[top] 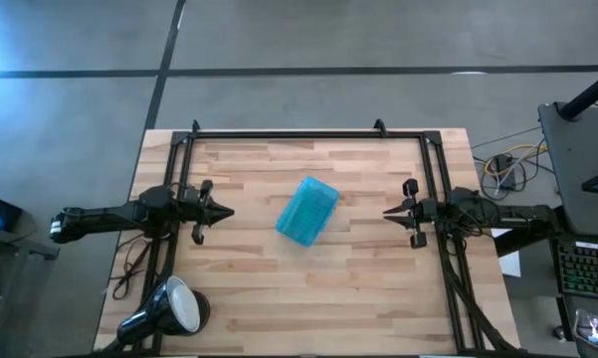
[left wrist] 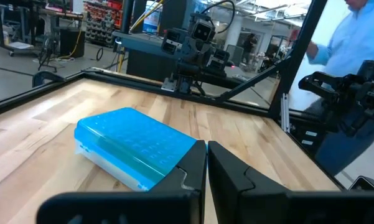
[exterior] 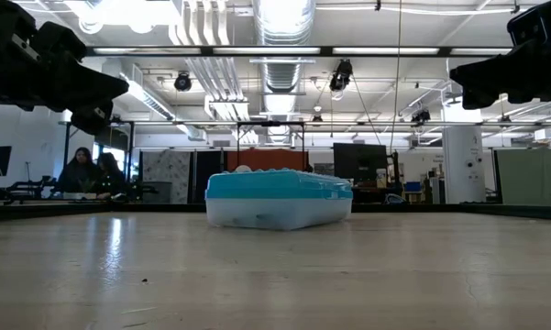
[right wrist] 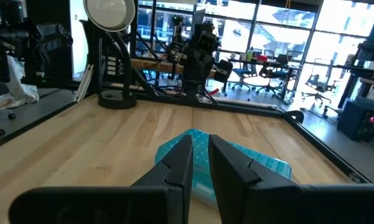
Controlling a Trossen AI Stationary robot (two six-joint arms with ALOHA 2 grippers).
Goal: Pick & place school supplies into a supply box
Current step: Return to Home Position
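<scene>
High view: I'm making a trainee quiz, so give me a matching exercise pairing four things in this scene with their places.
1 closed turquoise plastic supply box
2 black-and-white desk lamp
3 dark left claw
4 dark right claw

A over the wooden table's right side
B corner on the left arm's side
C table's middle
D over the table's left side

Pairs: 1-C, 2-B, 3-D, 4-A

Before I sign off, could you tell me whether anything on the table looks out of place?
Nothing stands out: the supply box lies closed, angled on the table; left pincer and right pincer wait alongside.
</scene>
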